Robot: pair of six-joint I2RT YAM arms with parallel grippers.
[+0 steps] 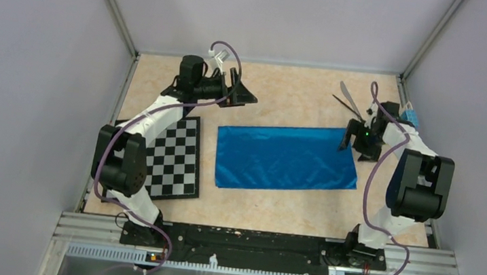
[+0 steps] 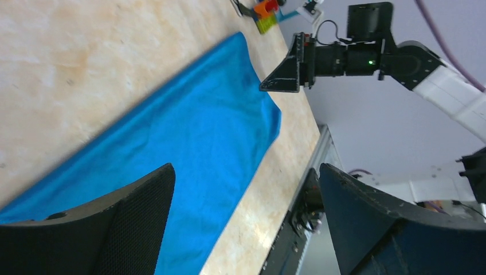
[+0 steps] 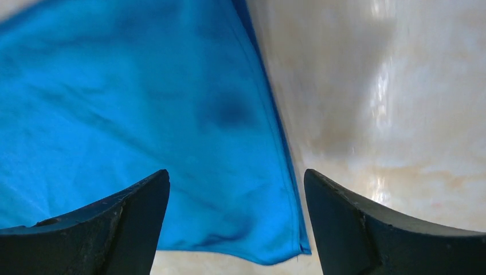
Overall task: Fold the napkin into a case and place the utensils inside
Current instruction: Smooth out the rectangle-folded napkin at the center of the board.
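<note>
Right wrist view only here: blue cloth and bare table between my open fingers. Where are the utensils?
Observer: The utensils lie on the table beyond the right gripper, off the napkin.
Operator: Is the napkin folded into a case yet?
Observer: No. From above it lies flat as one wide rectangle; I cannot tell whether it is doubled.
Operator: Where is the left arm?
Observer: The left gripper hangs open past the napkin's far left corner, with the chessboard on the table to the napkin's left.
</note>
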